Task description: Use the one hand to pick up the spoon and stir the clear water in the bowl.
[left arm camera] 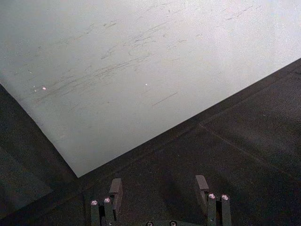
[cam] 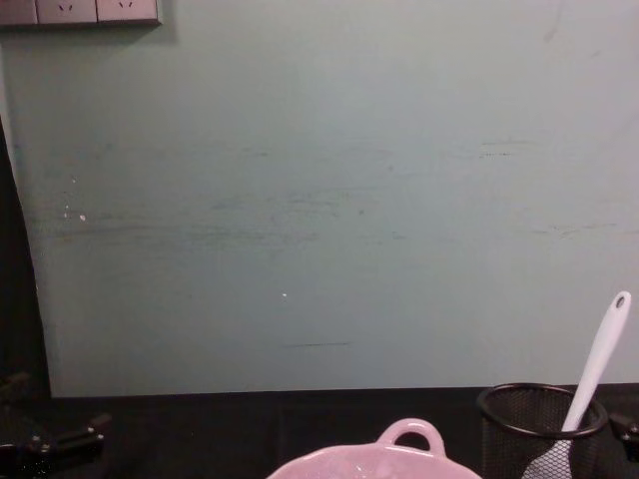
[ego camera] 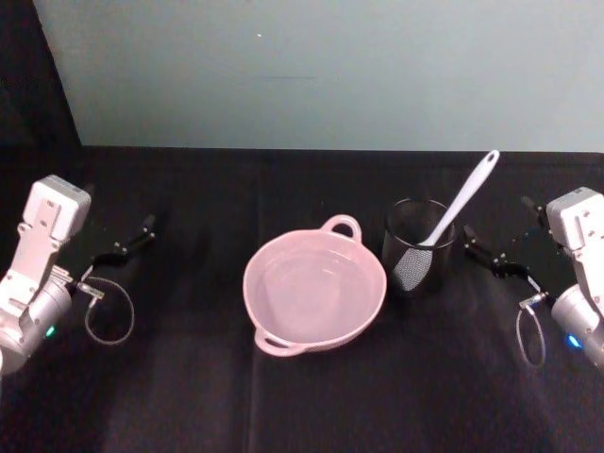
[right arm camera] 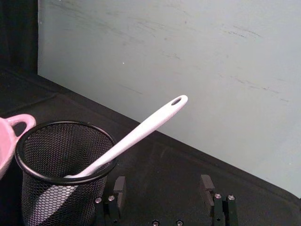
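Observation:
The pale pink bowl (ego camera: 251,288) sits mid-table with clear water in it; its loop handle shows in the chest view (cam: 409,435) and the right wrist view (right arm camera: 14,123). Just right of it stands a black wire-mesh cup (ego camera: 420,253) (right arm camera: 61,165) holding the white spoon (ego camera: 465,196) (right arm camera: 146,127) (cam: 599,354), head down inside, handle leaning up and to the right. My right gripper (ego camera: 483,251) (right arm camera: 162,184) hovers open beside the cup's right side, touching nothing. Far to the left, my left gripper (ego camera: 137,236) (left arm camera: 159,187) is open and empty.
A pale green wall panel (ego camera: 321,75) stands along the back edge of the black-clothed table (ego camera: 189,377). Cable loops hang from both wrists, one at left (ego camera: 109,316) and one at right (ego camera: 530,335). Bare cloth lies in front of the bowl.

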Controlling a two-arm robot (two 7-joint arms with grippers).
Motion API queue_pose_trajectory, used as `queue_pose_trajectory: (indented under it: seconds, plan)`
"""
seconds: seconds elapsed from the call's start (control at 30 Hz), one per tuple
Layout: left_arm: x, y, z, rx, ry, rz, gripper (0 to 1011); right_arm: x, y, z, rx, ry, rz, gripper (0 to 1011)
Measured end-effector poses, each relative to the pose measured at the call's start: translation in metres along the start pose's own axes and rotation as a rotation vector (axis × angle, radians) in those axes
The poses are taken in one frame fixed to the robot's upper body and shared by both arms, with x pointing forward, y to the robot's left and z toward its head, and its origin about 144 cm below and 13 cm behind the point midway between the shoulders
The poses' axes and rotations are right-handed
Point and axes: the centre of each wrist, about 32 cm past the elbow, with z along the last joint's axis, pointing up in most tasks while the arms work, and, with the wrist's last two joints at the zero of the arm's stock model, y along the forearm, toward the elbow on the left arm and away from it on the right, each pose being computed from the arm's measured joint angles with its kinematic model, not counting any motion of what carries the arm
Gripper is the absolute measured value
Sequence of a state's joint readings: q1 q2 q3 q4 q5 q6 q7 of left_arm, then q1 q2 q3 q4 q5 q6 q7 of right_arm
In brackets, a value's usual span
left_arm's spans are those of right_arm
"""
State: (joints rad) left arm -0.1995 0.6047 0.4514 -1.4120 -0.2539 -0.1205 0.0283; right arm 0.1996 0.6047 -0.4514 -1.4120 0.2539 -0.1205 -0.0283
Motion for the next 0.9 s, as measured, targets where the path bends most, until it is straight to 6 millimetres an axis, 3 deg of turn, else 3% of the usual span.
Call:
queue_pose_trajectory:
  seconds: [0.27,0.6,0.9]
  plan:
    - [0.0,0.0,0.0,0.0,0.0,0.0,1011,0.001,-0.002,0.0,-0.002,0.001,-0.003,1003]
    - [0.0,0.0,0.0,0.0,0.0,0.0,1011,0.013,-0.034,0.004,-0.011,0.1,-0.046,1003]
    - [0.0,0.0,0.0,0.0,0.0,0.0,1011,0.02,-0.037,0.012,0.052,0.446,0.046,1003]
